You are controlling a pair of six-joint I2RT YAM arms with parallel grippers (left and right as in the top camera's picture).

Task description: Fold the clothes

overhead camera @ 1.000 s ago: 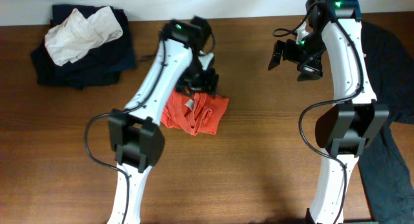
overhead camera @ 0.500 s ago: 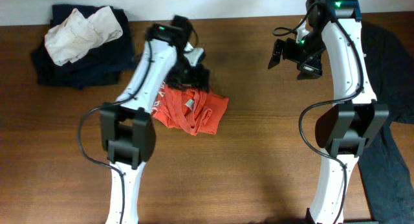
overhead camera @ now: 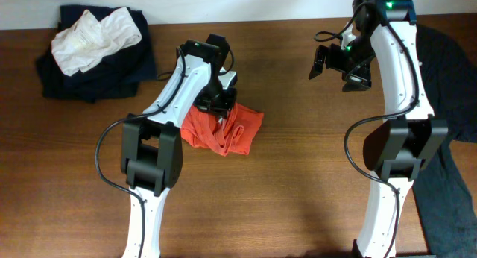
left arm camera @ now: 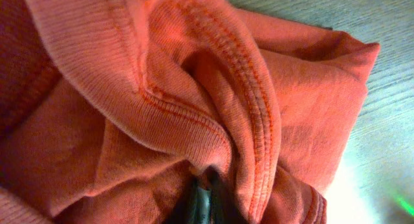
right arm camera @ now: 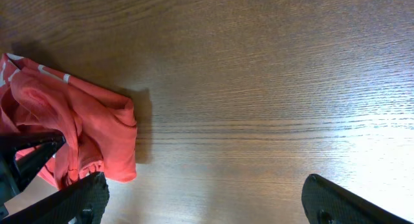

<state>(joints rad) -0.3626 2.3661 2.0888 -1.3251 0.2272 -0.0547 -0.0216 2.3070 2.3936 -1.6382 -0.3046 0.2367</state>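
Shirt [overhead camera: 240,133] crumpled, left end effector [left arm camera: 204,198] gripping it

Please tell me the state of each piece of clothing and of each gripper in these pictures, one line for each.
orange garment: crumpled on the table, not folded, gripped at one fold.
left gripper: shut on the orange garment.
right gripper: open, empty, above bare wood.
dark clothes pile: stacked at the far left corner.
white cloth: crumpled, lying on the dark clothes pile.
dark garment: lying loose over the right edge.
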